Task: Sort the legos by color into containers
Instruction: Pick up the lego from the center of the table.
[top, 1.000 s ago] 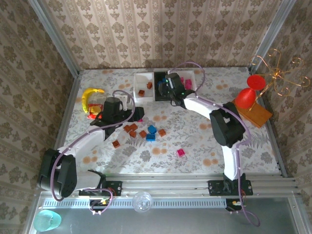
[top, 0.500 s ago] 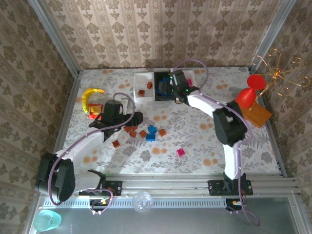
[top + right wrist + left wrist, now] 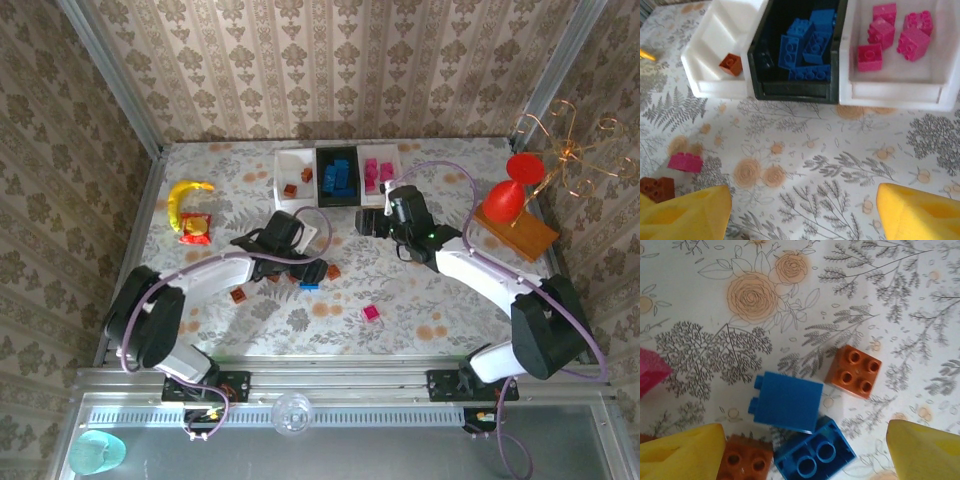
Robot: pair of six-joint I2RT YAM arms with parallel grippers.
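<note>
- The left gripper hangs low over the loose pile in the middle of the table. Its yellow fingers are spread wide and nothing is gripped.
- Just ahead of its fingertips a blue brick on its side lies against, or just beside, a second blue brick that lies hollow side up.
- An orange brick sits just beside that pair. Another orange one is close against one finger, and a pink brick lies further off.
- The right gripper is also spread wide and empty, just near of the containers.
- The containers stand at the far edge. The left white tray holds two brown-orange bricks, the black middle tray holds blue ones, and the right white tray holds pink.
- The bricks look light, rigid and smooth. The flat side walls are the place to pinch, not the studs.
- A grip that lands off-centre could make a brick skid or tip, and closing on one blue brick may drag its neighbour along.
- The table between the pile and the trays is open, with only the low tray walls to clear.
- A stray pink brick lies on the near side.
- The banana is well apart at the left.
- Both arms reach toward the middle, so they could crowd each other there.
</note>
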